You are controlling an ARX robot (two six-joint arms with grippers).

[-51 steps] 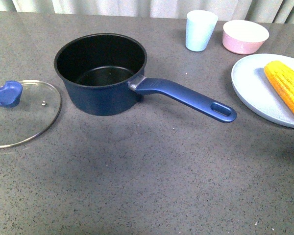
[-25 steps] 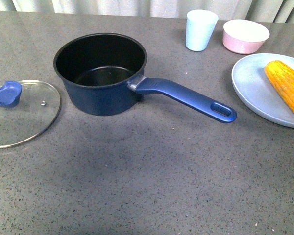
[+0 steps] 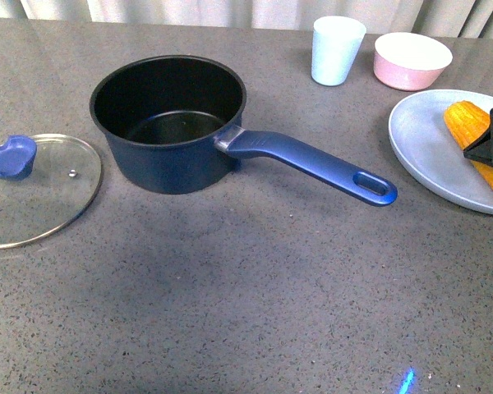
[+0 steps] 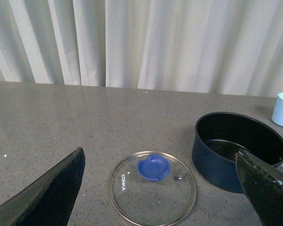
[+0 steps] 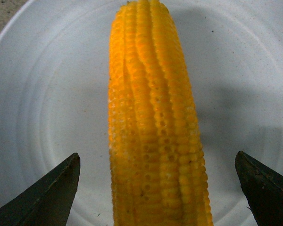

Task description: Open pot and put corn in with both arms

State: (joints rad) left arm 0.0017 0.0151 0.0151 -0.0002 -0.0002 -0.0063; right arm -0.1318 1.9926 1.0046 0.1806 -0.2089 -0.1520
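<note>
The pot (image 3: 168, 123) stands uncovered at centre left, black inside and empty, its long blue handle (image 3: 312, 162) pointing right toward me. Its glass lid (image 3: 33, 193) with a blue knob lies flat on the table left of it. The corn (image 3: 468, 123) lies on a pale blue plate (image 3: 427, 139) at the right edge. My right gripper (image 3: 489, 144) hovers over the cob; in the right wrist view it (image 5: 158, 155) is open, its fingers straddling the corn (image 5: 153, 117) without touching. My left gripper (image 4: 159, 155) is open and held back in front of the lid (image 4: 152, 188) and pot (image 4: 240, 146).
A light blue cup (image 3: 337, 51) and a pink bowl (image 3: 411, 61) stand at the back right, behind the plate. White curtains hang behind the table's far edge. The dark grey tabletop (image 3: 246, 312) stretches in front of the pot.
My right gripper has come into the front view at the right edge, over the corn. The pot, lid and corn have not moved.
</note>
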